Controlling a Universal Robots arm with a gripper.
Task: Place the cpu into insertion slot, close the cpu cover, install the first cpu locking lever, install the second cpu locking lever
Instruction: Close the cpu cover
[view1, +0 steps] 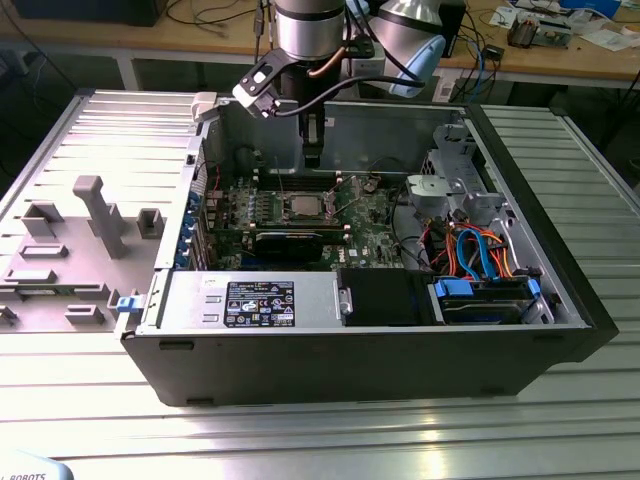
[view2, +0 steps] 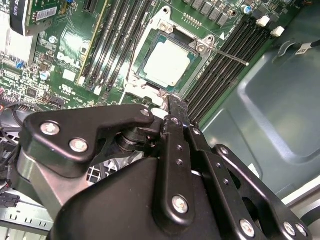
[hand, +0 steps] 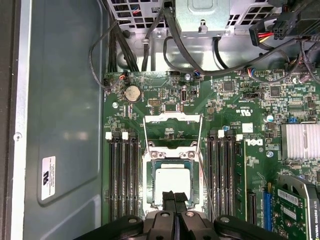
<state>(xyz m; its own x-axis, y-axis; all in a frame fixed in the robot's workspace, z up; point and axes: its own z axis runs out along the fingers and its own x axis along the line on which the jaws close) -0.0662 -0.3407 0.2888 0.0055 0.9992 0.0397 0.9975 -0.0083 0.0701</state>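
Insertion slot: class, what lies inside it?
The cpu lies inside the insertion slot, silver top up. Whatever is beneath the chip is covered; the claw hides one edge.

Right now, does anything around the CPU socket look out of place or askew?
One thing: a thin locking lever juts out at an angle from the socket's corner and crosses the memory slots instead of lying along the frame. The cpu looks flat and square. Nothing looks damaged.

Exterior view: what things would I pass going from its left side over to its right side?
In order: grey tray → cpu → blue cables.
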